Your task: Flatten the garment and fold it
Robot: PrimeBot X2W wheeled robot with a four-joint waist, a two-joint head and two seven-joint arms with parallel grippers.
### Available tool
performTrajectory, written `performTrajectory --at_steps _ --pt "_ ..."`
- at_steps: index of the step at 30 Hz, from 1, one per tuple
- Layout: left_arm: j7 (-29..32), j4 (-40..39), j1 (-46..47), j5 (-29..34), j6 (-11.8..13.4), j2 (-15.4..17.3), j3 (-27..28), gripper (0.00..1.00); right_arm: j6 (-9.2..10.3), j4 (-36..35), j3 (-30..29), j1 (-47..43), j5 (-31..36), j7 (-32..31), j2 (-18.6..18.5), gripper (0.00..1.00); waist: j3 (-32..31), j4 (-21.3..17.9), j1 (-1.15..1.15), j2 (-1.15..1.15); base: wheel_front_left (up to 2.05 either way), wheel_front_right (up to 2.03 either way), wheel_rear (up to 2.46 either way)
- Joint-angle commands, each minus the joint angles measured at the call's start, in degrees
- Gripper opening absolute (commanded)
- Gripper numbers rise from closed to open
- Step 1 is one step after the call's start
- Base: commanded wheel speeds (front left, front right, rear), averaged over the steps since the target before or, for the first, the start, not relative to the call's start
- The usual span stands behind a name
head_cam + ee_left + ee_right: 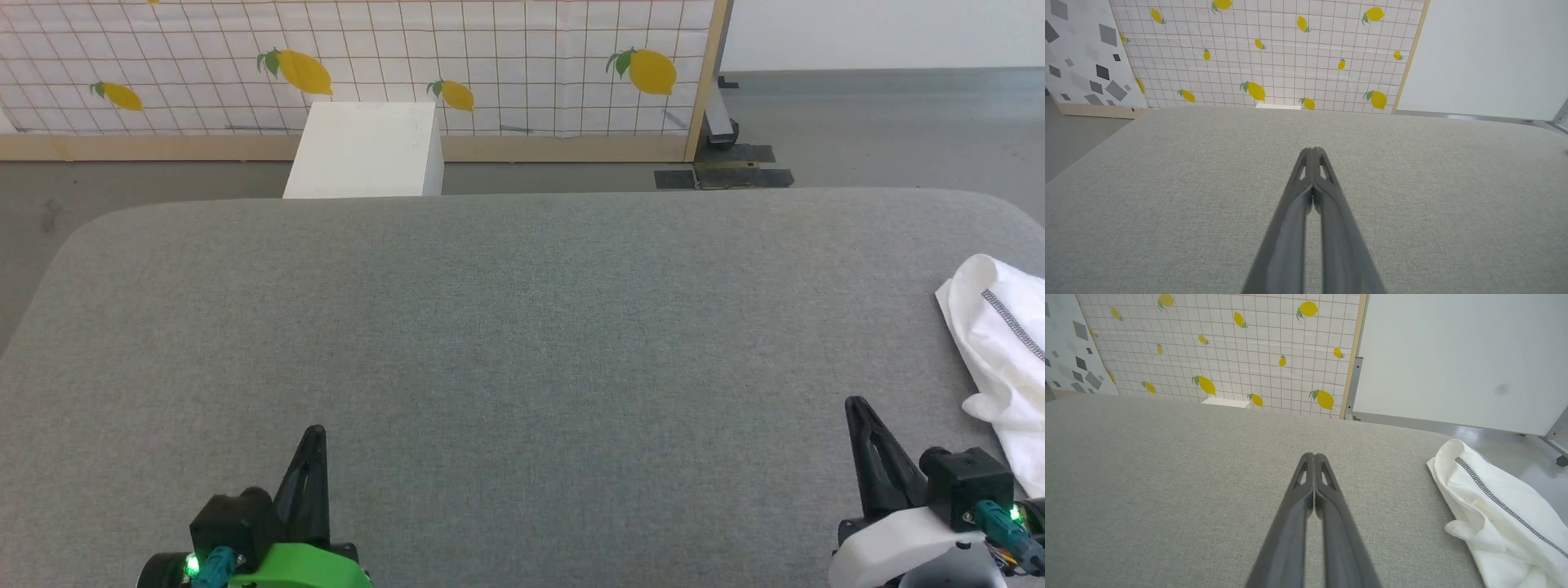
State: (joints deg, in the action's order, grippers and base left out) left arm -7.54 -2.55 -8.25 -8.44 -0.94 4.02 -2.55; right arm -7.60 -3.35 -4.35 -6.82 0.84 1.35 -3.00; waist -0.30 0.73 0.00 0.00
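**Both grippers clenched over a grey pad, garment bunched at the right edge**

A wide grey fabric-covered pad (pixel 522 327) with rounded far corners is spread beneath and ahead of both grippers. It takes up most of the head view. Beyond its far edge, well ahead of the fingertips, a white grid-patterned screen (pixel 490 65) printed with yellow lemons is set upright on a pale wooden base. A rigid white box (pixel 367 151) is placed on the floor against that screen, ahead of the left gripper and slightly to its right, well apart from it.

The garment (pixel 1008 351) is heaped at the pad's right edge, to the right of the right gripper and a little ahead of its fingertips. It lies near that gripper but is not touched by it. The white cloth is seen crumpled and doubled over on itself, and a line of dark grey zigzag stitching (pixel 1012 325) runs diagonally across its top layer. Part of the cloth is cut off by the frame's right side.

The left gripper (pixel 314 430) is held low over the near part of the pad, its two dark fingers pressed together at the tips. The right gripper (pixel 856 404) is likewise clenched tip to tip, and no cloth is caught between its fingers
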Motion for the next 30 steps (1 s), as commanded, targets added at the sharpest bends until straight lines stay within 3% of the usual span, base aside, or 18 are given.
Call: performTrajectory --at_steps 1,30 --pt "0.43 0.15 1.24 0.80 0.36 -0.15 0.27 0.00 0.05 0.26 0.25 1.44 -0.40 -0.16 0.06 0.00 0.01 -0.02 0.00 0.00 0.00 0.00 0.00" --pt "3.56 1.21 4.33 4.17 0.62 -0.59 1.28 0.00 0.08 1.62 2.06 3.81 -0.59 -0.68 0.09 0.00 0.14 -0.33 0.00 0.00 0.00 0.00 0.00"
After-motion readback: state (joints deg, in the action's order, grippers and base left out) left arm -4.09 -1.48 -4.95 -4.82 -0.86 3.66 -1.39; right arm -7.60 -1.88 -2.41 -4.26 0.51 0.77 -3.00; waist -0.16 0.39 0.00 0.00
